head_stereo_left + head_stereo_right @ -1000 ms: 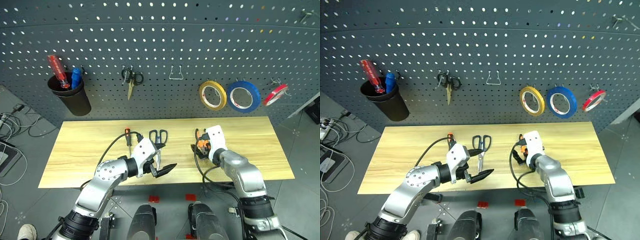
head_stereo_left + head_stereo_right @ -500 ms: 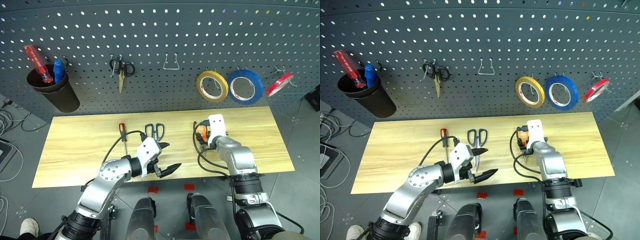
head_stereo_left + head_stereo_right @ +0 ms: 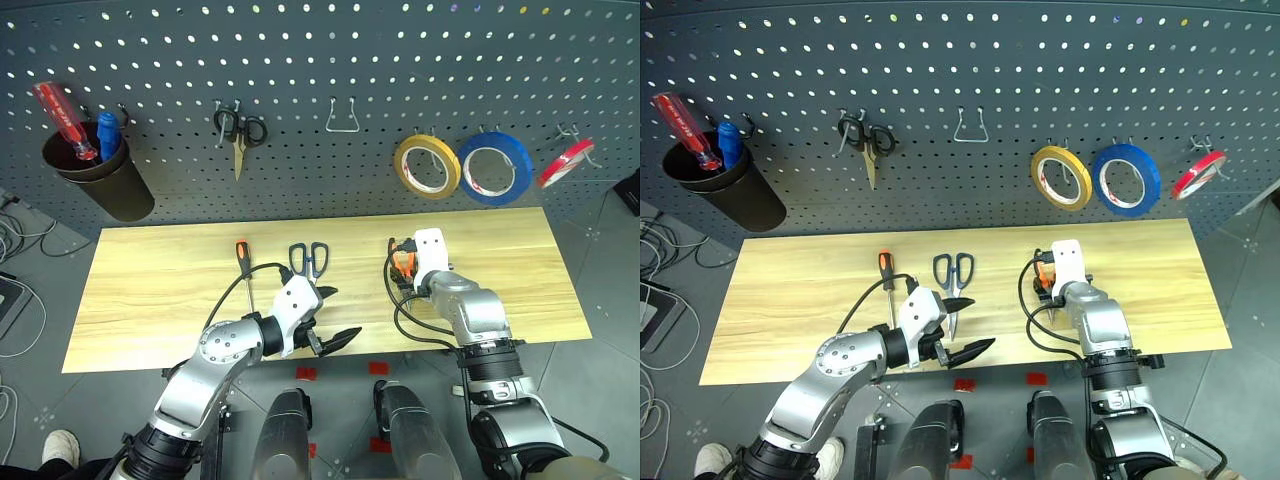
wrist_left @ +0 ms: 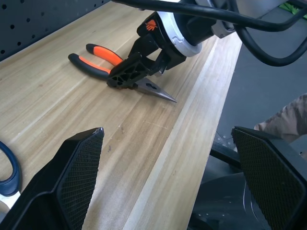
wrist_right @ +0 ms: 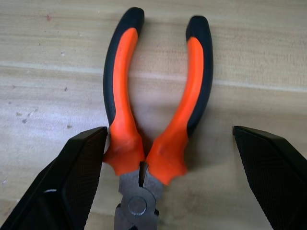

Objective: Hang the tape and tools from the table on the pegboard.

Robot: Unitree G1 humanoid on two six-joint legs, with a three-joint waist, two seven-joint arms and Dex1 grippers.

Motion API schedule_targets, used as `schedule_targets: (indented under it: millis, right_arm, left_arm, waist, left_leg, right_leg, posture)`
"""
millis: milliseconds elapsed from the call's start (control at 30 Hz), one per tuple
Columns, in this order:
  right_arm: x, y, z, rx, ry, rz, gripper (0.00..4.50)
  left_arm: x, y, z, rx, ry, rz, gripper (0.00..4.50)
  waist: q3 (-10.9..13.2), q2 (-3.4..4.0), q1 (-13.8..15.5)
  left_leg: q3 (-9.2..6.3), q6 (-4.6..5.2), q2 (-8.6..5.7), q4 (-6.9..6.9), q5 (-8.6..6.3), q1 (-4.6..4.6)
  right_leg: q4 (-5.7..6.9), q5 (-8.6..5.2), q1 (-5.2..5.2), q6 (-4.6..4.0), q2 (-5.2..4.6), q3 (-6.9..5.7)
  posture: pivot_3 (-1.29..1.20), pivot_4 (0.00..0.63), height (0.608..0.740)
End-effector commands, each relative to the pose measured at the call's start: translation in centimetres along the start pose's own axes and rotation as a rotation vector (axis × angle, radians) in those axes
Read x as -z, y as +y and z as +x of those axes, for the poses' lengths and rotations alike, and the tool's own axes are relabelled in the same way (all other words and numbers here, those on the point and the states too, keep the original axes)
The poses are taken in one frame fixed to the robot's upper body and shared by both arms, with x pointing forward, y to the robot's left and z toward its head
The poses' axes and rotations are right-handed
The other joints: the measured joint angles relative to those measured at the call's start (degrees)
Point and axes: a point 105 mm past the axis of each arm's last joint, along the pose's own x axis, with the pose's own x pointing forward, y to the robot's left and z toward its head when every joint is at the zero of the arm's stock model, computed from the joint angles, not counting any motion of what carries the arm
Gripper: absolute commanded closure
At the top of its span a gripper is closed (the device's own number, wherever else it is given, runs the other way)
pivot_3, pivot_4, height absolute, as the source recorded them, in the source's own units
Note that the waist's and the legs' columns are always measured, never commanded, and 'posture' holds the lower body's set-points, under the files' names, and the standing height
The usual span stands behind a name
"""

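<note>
Right hand [image 5: 158, 143] advanced over pliers [image 5: 153, 103]; wooden table [image 3: 150, 290], grey pegboard [image 3: 330, 60] behind.

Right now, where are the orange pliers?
The pliers lie flat on the table, right of the blue scissors, between the right gripper's open fingers.

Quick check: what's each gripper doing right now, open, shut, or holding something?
Left gripper: open, holding nothing, hovering over the table's front edge.
Right gripper: open, straddling the pliers, not gripping them.
</note>
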Motion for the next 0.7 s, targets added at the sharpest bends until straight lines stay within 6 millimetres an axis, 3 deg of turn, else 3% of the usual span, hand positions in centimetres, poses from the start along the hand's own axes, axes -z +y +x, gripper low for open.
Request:
schedule_targets:
  millis: [33,200,400,700]
  right_arm:
    - [-0.8,0.2,-0.1,-0.014,-0.036,-0.005,0.86]
    - [-1.0,0.4,-0.1,-0.028,-0.052,-0.015,2.37]
    - [-1.0,0.8,-0.6,-0.059,-0.086,-0.107,2.37]
    - [-0.4,2.1,-3.9,-0.202,-0.236,-0.250,2.37]
  left_arm:
    - [-1.0,-0.3,0.0,0.008,-0.032,0.023,0.00]
    - [-1.0,-0.4,-0.1,0.013,-0.033,0.027,0.00]
    - [-1.0,-0.4,0.0,0.014,-0.036,0.030,0.00]
    - [-1.4,0.1,-0.9,-0.039,-0.057,0.037,0.00]
  waist:
    - [0.1,0.00,0.0]
    - [0.2,-0.01,0.0]
    - [0.2,-0.01,0.0]
    - [-0.1,-0.16,0.1]
  left_leg:
    - [0.00,0.00,0.00,0.00,0.00,-0.01]
    - [0.01,-0.01,0.03,-0.01,0.00,-0.05]
    - [0.03,-0.03,0.05,-0.02,0.02,-0.14]
    - [0.05,-0.27,0.06,-0.05,0.15,-0.24]
  right_leg:
    - [-0.01,0.00,0.00,0.00,0.00,0.00]
    - [-0.02,0.00,-0.05,0.00,0.00,-0.01]
    - [-0.01,0.00,-0.16,0.00,0.00,0.00]
    - [-0.06,0.01,-0.22,0.01,-0.02,0.00]
  posture:
    - [0.14,0.415,0.740]
    - [0.14,0.406,0.740]
    - [0.13,0.372,0.740]
    - [0.13,0.288,0.740]
